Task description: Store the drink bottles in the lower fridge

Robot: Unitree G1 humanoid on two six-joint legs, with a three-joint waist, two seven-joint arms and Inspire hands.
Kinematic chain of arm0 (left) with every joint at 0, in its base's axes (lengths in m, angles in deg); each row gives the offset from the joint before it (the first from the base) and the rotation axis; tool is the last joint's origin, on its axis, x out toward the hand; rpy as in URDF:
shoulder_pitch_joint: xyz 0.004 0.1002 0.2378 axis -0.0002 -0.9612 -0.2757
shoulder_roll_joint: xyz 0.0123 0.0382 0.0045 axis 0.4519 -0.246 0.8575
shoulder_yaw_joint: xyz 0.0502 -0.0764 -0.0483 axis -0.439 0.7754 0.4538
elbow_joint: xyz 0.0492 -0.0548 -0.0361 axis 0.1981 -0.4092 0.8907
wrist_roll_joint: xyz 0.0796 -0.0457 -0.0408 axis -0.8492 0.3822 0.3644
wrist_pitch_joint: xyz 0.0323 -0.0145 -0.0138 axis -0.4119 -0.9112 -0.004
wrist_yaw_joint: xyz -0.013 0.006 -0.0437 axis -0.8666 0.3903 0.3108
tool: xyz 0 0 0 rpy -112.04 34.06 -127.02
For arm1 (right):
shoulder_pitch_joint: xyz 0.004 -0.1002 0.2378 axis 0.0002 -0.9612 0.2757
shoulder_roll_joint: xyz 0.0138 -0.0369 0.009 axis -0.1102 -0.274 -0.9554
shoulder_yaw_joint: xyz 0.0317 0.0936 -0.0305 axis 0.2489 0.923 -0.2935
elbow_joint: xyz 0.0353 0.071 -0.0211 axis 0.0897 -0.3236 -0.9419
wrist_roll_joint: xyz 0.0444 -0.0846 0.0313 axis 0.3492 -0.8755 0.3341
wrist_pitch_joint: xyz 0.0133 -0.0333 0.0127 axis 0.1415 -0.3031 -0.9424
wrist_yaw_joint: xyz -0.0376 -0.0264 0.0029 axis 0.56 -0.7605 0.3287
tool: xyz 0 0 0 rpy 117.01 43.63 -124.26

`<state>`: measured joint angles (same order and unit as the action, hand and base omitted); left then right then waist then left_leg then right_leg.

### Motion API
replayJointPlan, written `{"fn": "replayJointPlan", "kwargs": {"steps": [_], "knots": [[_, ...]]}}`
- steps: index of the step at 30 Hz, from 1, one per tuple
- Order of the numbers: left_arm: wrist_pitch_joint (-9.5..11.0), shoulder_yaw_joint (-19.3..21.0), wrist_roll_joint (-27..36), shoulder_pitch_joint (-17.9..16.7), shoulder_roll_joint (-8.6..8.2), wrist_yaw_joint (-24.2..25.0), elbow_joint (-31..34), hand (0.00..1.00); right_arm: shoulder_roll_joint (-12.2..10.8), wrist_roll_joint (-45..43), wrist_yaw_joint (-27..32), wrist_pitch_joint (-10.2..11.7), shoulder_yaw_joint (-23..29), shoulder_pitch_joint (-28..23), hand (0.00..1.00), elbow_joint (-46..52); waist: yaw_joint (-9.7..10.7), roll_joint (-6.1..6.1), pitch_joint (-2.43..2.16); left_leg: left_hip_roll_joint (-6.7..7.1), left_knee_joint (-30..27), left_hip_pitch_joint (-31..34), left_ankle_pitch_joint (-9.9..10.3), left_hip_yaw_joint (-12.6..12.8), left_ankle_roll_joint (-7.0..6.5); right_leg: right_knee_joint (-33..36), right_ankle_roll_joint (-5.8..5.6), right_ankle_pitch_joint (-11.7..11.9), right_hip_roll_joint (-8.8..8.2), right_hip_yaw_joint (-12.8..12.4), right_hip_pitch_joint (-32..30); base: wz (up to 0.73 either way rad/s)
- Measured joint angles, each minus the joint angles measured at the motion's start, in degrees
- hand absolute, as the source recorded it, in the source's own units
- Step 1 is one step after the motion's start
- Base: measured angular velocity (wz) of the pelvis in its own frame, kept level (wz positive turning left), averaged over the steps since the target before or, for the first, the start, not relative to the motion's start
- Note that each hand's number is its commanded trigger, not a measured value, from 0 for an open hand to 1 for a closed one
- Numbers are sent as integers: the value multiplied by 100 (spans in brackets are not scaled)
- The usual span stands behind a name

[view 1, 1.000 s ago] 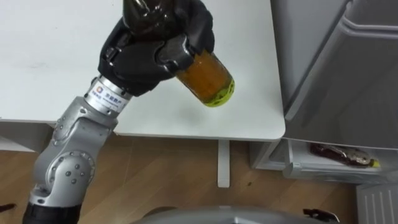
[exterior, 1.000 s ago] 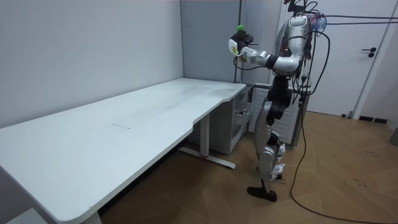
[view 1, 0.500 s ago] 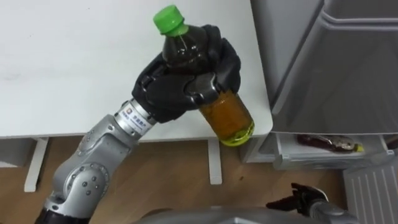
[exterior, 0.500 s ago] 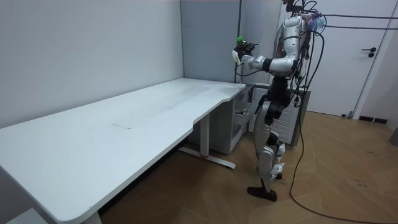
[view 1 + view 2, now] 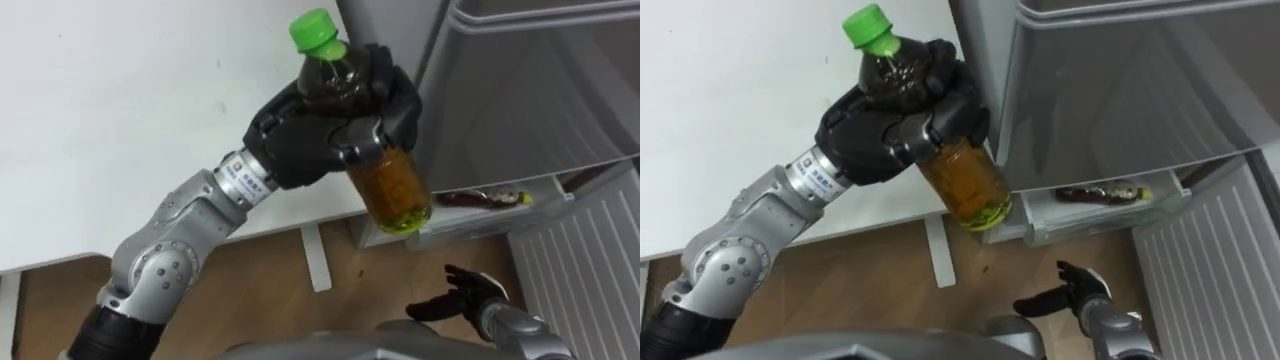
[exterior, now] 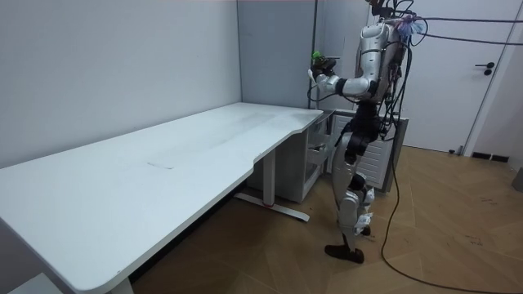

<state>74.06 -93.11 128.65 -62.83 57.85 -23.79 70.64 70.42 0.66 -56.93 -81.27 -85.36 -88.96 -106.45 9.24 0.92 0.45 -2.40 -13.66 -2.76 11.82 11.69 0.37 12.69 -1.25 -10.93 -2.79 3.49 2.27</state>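
We see the left hand [image 5: 310, 145] wrapped round a green-capped bottle of amber drink [image 5: 392, 188], held tilted in the air over the corner of the white table [image 5: 110, 110], just beside the grey fridge [image 5: 530, 90]. Below the fridge's front, another bottle [image 5: 482, 198] lies in an open tray. The right hand [image 5: 468, 294] hangs low, fingers loosely spread and holding nothing.
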Motion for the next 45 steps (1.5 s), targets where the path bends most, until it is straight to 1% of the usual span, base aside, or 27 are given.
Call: {"fn": "replayJointPlan", "kwargs": {"steps": [1,5,6,8,9,11,13,14,16,18,19,21,24,28,29,30,31,33,35,37,39,40,41,43,45], "knots": [[0,-48,0,1,-22,0,-3,100,-1,-2,-30,21,0,0,0,87,9,-4,-3,-7,0,-13,1,63,0,5,-2,6,6,-50,-24,-27],[33,-150,0,2,-19,0,-13,100,1,-56,-112,31,-28,-70,0,353,79,-14,-2,-15,7,-31,2,175,0,51,-5,7,17,-167,-88,-17],[107,-173,-1,31,-20,0,-79,100,1,-90,-171,36,-86,-68,0,526,88,-19,4,-26,8,-25,2,251,0,104,-4,6,19,-195,-143,-20],[209,-258,-2,178,-20,0,-291,100,27,-78,-288,49,-182,-69,0,796,150,-23,3,-25,8,6,4,260,-2,132,-3,6,15,-203,-199,-11],[264,-319,-12,307,-21,0,-454,100,28,-65,-376,64,-212,-70,0,1025,174,-18,15,-25,10,22,4,260,-2,152,-3,8,16,-216,-238,-6],[355,-391,-221,374,-28,-1,-551,100,42,-67,-514,168,-257,-129,0,1318,231,-9,20,-25,14,23,7,260,-3,150,-3,8,21,-223,-241,-2],[451,-499,-565,392,-28,-1,-561,100,83,-67,-687,257,-288,-285,0,1671,264,-13,18,-29,17,27,25,270,-6,124,-4,8,26,-230,-238,0],[459,-504,-684,402,-28,-1,-560,100,83,-67,-740,258,-292,-300,0,1721,273,-12,19,-34,17,25,31,289,-7,122,-4,9,27,-231,-240,-7],[460,-502,-1146,502,-25,-1,-562,100,92,-78,-995,259,-293,-454,0,2050,286,-14,18,-66,15,27,63,392,-5,115,-2,16,40,-249,-261,-12],[494,-507,-1379,586,-25,-2,-563,100,98,-78,-1232,263,-304,-540,0,2226,288,-15,16,-92,6,41,93,426,3,112,7,22,68,-287,-292,-15],[605,-516,-1466,603,11,-1,-565,100,141,-72,-1383,260,-343,-568,0,2359,290,-22,16,-103,-1,63,97,469,7,113,13,32,84,-344,-328,-16],[695,-572,-1487,622,91,9,-564,100,229,-52,-1576,254,-378,-654,0,2641,291,-31,13,-108,-16,93,97,477,6,124,15,51,86,-356,-332,-7],[817,-640,-1488,639,117,15,-636,100,401,50,-1964,254,-507,-700,0,3124,285,-10,25,-105,-17,70,98,501,6,169,15,52,88,-414,-332,-8],[829,-692,-1628,644,118,14,-795,100,554,50,-2543,252,-505,-738,0,3528,324,53,70,-112,-10,13,127,544,11,195,12,50,110,-473,-369,-10],[830,-706,-1632,649,121,14,-817,100,577,51,-2605,251,-507,-739,0,3550,323,67,79,-114,-11,15,132,560,10,198,9,46,111,-478,-390,-8],[830,-749,-1638,663,144,14,-863,100,646,51,-2738,244,-509,-745,0,3611,318,86,89,-116,-10,31,143,575,7,214,8,44,108,-476,-424,-8],[830,-798,-1640,663,192,14,-877,100,703,54,-2844,245,-509,-744,0,3656,318,99,92,-119,-14,63,151,585,2,222,5,46,106,-472,-462,-6],[848,-901,-1675,670,225,15,-945,100,765,59,-2992,245,-508,-755,0,3660,338,133,84,-118,-42,121,157,584,-8,239,2,50,100,-463,-513,0],[860,-957,-1690,671,243,16,-1077,100,805,60,-3157,245,-504,-754,0,3718,349,163,99,-127,-104,177,177,582,-16,309,1,50,99,-465,-563,0],[862,-1028,-1825,688,337,17,-1216,100,878,61,-3356,246,-503,-754,0,3874,368,176,94,-148,-192,273,206,580,-20,318,1,52,104,-466,-628,0],[896,-1118,-1914,734,379,18,-1408,100,900,78,-3476,247,-503,-752,0,3911,367,190,88,-162,-210,278,217,584,-15,319,0,53,111,-465,-625,0],[898,-1158,-1967,763,406,26,-1521,100,900,82,-3528,247,-503,-739,0,3924,369,200,93,-177,-226,278,228,590,-11,320,1,54,122,-466,-624,0],[899,-1168,-1977,779,406,30,-1594,100,900,84,-3546,247,-502,-730,0,3934,369,207,98,-182,-242,280,229,586,-9,325,1,54,124,-466,-625,-5],[935,-1234,-1978,892,406,30,-1970,100,917,121,-3579,248,-500,-712,0,4041,380,225,108,-207,-330,303,248,585,3,334,3,55,139,-466,-620,-5],[939,-1265,-1982,896,413,30,-2137,100,919,160,-3583,250,-499,-710,0,4149,438,232,113,-212,-364,311,252,580,7,328,5,55,141,-467,-602,0]]}}
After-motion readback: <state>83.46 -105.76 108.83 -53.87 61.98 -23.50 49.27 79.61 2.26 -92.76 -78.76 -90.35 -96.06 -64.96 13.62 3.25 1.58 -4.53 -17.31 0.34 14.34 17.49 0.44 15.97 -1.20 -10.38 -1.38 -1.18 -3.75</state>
